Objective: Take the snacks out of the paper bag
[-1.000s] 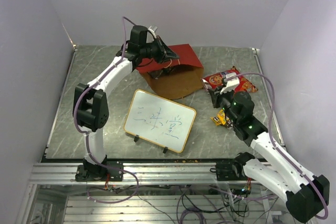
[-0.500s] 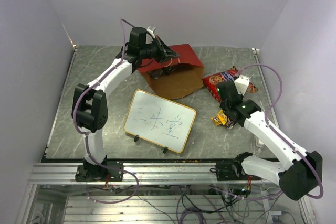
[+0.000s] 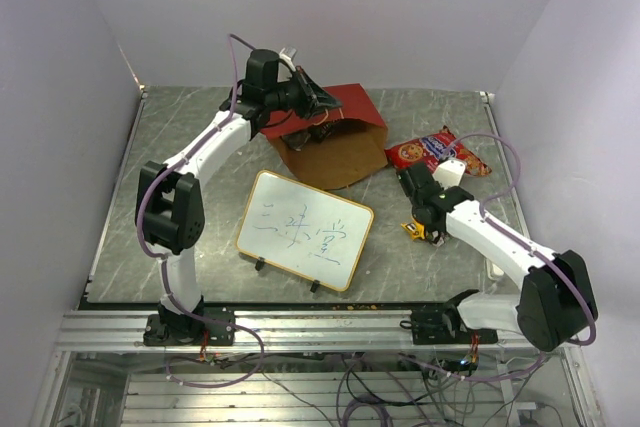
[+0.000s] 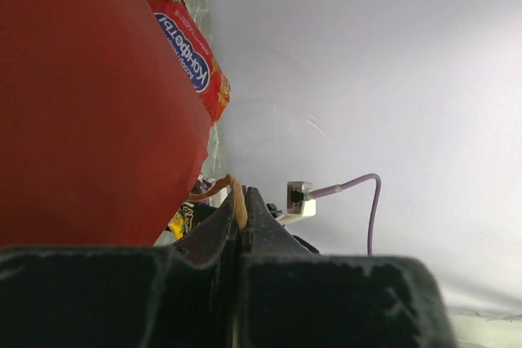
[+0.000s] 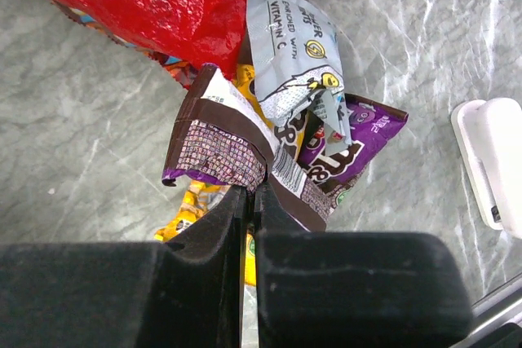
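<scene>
The paper bag point(image 3: 345, 107), red outside and brown inside, lies on its side at the back of the table. My left gripper point(image 3: 322, 105) is shut on its tan string handle point(image 4: 214, 189) and holds that side of the mouth up; the red wall fills the left part of the left wrist view point(image 4: 90, 95). The red chip bag point(image 3: 432, 150) lies on the table to the right. Just in front of it is a pile of small packets: brown point(image 5: 220, 140), silver point(image 5: 289, 55), purple point(image 5: 359, 132) and yellow point(image 5: 188, 205). My right gripper point(image 5: 254, 189) is down on the pile point(image 3: 420, 227), shut on the brown packet's edge.
A gold-framed whiteboard point(image 3: 305, 230) with writing stands in the middle front. A white oblong block point(image 5: 489, 152) lies right of the packets near the table's right edge. White walls close in the left, back and right.
My right arm has swung round and come down from beside the chip bag onto the packet pile in front of it. My left gripper has kept hold of the bag handle without moving.
</scene>
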Robot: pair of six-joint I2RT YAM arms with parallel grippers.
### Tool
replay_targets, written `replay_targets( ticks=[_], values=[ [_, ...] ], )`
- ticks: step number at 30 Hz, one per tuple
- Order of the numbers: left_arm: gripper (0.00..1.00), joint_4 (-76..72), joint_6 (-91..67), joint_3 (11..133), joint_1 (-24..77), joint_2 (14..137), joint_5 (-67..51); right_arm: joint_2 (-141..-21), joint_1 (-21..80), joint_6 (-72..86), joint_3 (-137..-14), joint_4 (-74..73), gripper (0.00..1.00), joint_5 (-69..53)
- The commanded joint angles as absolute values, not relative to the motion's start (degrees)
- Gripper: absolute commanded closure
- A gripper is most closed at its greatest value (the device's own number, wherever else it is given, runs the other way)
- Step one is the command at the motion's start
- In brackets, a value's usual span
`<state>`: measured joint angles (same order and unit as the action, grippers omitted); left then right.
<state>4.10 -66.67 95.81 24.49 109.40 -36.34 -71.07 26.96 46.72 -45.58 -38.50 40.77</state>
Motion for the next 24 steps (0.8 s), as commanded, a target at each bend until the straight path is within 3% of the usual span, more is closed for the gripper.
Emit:
replay_targets(
  ticks=[1, 6, 11, 18, 24],
  values=[
    [0.93, 3.9, -65.6, 98.2, 24.7, 107.7, -36.6, -72.1, 26.7, 47.4, -44.4, -36.6, 1.00, 42.5],
    [0.93, 3.0, -66.1, 97.7, 24.8, 107.6, -36.5, -70.7, 26.7, 44.5, -43.7, -35.0, 0.91, 41.9],
    [0.93, 7.7, -64.0, 101.9, 24.7, 109.4, -37.9, -68.9, 26.7, 43.6, -45.2, -34.2, 0.69, 42.3],
    [0.93, 3.1, -66.5, 99.5, 24.8, 109.4, -38.1, -67.4, 26.7, 38.4, -45.8, -31.4, 0.66, 42.1],
    [0.93, 8.0, -63.5, 105.4, 24.7, 111.5, -38.4, -63.2, 26.7, 28.8, -43.5, -18.0, 0.65, 36.1]
  ],
)
